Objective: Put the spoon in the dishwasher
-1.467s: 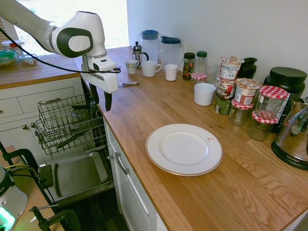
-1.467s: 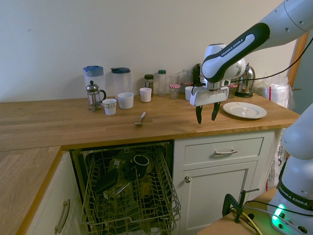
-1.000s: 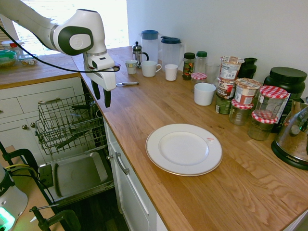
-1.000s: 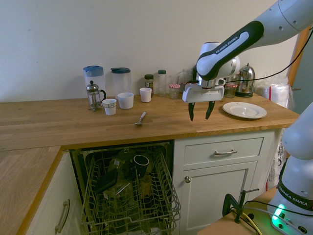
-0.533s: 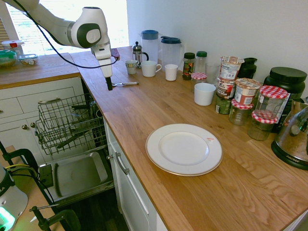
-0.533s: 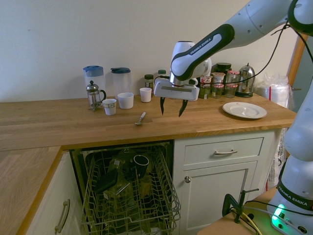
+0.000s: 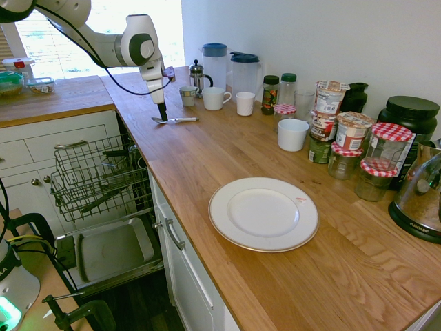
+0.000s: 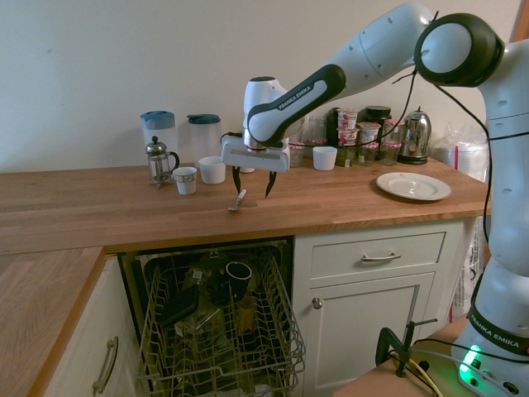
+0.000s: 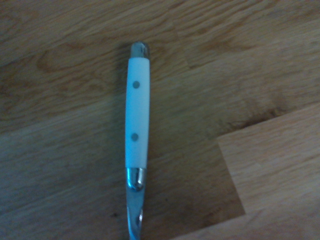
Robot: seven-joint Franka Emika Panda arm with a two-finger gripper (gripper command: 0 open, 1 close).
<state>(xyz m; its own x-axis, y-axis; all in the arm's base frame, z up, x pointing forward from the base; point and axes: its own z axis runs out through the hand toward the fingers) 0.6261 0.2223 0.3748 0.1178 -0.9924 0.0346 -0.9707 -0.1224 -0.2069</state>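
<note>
The spoon (image 8: 238,200) lies flat on the wooden counter near its front edge, above the dishwasher. The wrist view shows its handle (image 9: 136,120) as white with two rivets, ending in a metal neck. My gripper (image 8: 252,187) hangs open high above the spoon, fingers pointing down, holding nothing. In the first exterior view the gripper (image 7: 163,112) is over the bowl end of the spoon (image 7: 175,120). The dishwasher (image 8: 216,331) stands open below the counter, its wire rack (image 7: 96,176) pulled out and holding several dishes.
A French press (image 8: 159,161), two jugs (image 8: 204,135) and small cups (image 8: 212,169) stand behind the spoon. Further along are a white plate (image 7: 263,214), a white cup (image 7: 293,134), several jars (image 7: 358,148) and a kettle (image 7: 422,196). White drawers (image 8: 380,256) flank the dishwasher.
The arm has swept along the counter from near the plate to above the spoon. The gripper stayed open. The spoon has not moved.
</note>
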